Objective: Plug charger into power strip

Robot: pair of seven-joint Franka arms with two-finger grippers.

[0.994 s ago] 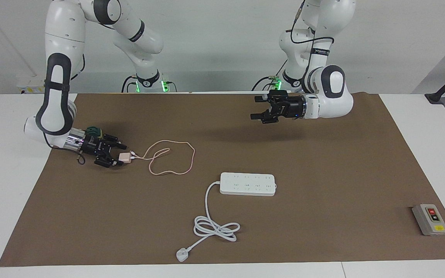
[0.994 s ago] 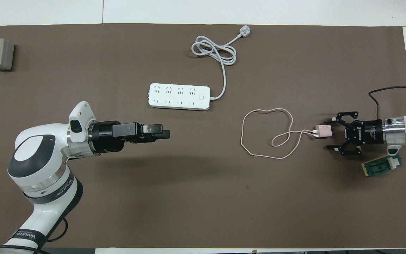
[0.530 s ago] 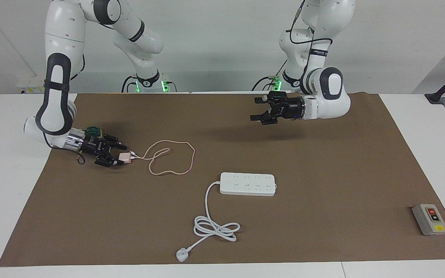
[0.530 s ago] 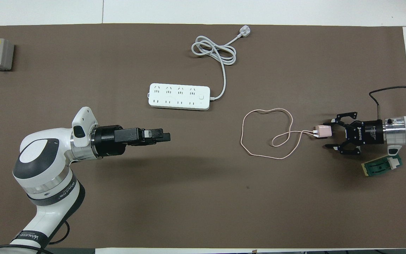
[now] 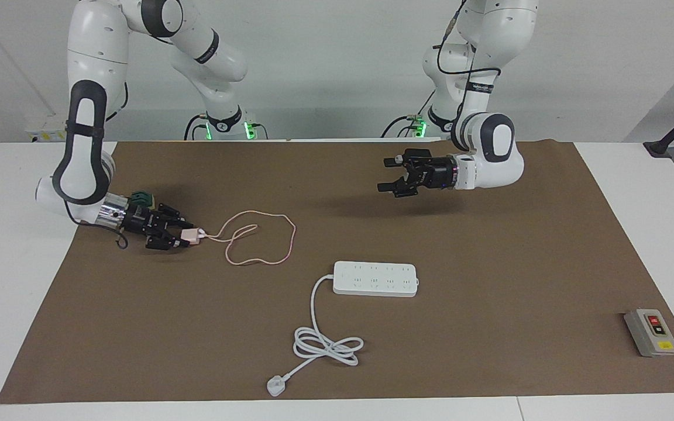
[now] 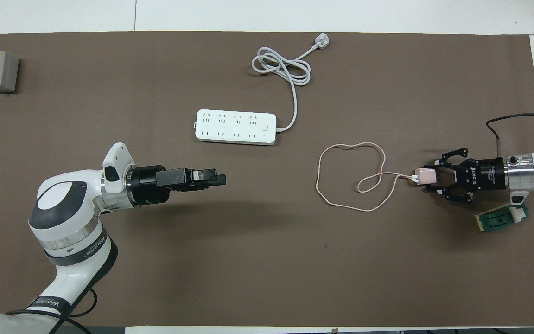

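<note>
Now we see right gripper (image 5: 188,237) closing on charger (image 6: 424,176) | power strip (image 5: 375,278) lies toward left arm's end, long axis along the table's length | left gripper (image 5: 389,174) waits, jaws apart.

One camera sits high across the table, facing the robots and taking in both arms down to their bases. The other hangs above the robots' end, looking forward and steeply down. Both stand well back and share the whole brown mat (image 5: 489,263) (image 6: 267,260), seen half a turn apart.
</note>
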